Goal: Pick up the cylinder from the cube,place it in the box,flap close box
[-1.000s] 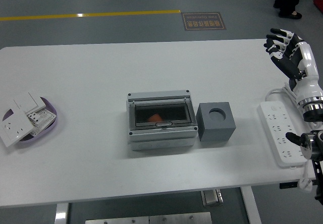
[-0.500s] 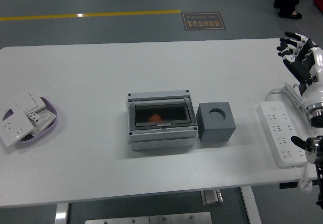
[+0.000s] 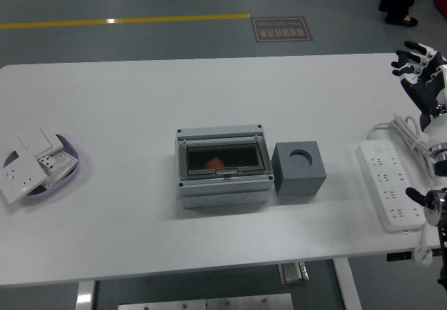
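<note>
A grey box (image 3: 222, 166) sits at the table's middle with its clear flap lying shut. Through the flap an orange cylinder (image 3: 214, 163) shows inside. Just right of the box stands a grey cube (image 3: 299, 168) whose round top hole is bare. My right hand (image 3: 420, 64) hovers at the far right edge above the table, fingers spread and holding nothing, well away from the cube and box. The left arm does not show.
A white power strip (image 3: 389, 184) with its coiled cable lies at the right edge under my right arm. A purple dish (image 3: 70, 163) with white switch plates sits at the left edge. A person's legs stand on the floor beyond the table's far right corner.
My right hand has drawn back to the right, toward the picture's edge, staying open. The box, cylinder and cube have not moved.
</note>
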Robot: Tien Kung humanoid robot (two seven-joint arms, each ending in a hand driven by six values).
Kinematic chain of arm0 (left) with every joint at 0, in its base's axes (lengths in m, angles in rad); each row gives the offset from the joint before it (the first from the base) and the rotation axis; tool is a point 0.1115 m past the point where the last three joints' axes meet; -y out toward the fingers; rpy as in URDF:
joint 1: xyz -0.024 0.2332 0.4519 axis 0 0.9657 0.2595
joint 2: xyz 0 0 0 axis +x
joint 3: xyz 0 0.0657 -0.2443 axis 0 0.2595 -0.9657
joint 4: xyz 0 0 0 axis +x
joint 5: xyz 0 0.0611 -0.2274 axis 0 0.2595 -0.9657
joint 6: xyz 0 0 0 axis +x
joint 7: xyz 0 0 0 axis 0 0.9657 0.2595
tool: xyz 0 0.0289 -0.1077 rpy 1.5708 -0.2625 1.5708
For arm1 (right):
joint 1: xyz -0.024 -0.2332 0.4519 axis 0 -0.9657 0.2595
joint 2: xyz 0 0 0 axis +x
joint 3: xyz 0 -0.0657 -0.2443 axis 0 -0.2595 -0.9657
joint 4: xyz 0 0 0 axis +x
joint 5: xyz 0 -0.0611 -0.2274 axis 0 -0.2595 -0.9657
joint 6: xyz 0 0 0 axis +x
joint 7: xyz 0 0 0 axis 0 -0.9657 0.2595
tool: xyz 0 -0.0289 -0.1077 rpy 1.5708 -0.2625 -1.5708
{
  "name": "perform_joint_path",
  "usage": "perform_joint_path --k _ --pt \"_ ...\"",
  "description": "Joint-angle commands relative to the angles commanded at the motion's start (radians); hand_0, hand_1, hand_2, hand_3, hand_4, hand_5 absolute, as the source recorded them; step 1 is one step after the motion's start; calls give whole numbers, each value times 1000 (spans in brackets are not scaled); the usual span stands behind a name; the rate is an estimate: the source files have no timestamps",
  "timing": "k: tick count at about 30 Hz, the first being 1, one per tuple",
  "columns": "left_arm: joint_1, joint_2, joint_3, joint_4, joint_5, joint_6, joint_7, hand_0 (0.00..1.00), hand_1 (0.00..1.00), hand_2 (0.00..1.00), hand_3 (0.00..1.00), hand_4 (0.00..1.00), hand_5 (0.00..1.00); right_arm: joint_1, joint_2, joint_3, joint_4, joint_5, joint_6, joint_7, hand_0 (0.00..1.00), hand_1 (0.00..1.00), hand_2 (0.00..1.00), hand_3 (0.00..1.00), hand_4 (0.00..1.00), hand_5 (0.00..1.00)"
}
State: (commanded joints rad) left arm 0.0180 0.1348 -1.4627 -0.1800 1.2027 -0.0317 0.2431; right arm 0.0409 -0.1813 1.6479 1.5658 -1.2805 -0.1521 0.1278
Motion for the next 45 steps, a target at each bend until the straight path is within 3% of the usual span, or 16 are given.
perform_joint_path --k 45 --pt "-22 -2 -11 0 23 -4 4 631 658 584 666 721 361 4 -6 -1 -6 21 -8 26 589 601 661 680 595 306"
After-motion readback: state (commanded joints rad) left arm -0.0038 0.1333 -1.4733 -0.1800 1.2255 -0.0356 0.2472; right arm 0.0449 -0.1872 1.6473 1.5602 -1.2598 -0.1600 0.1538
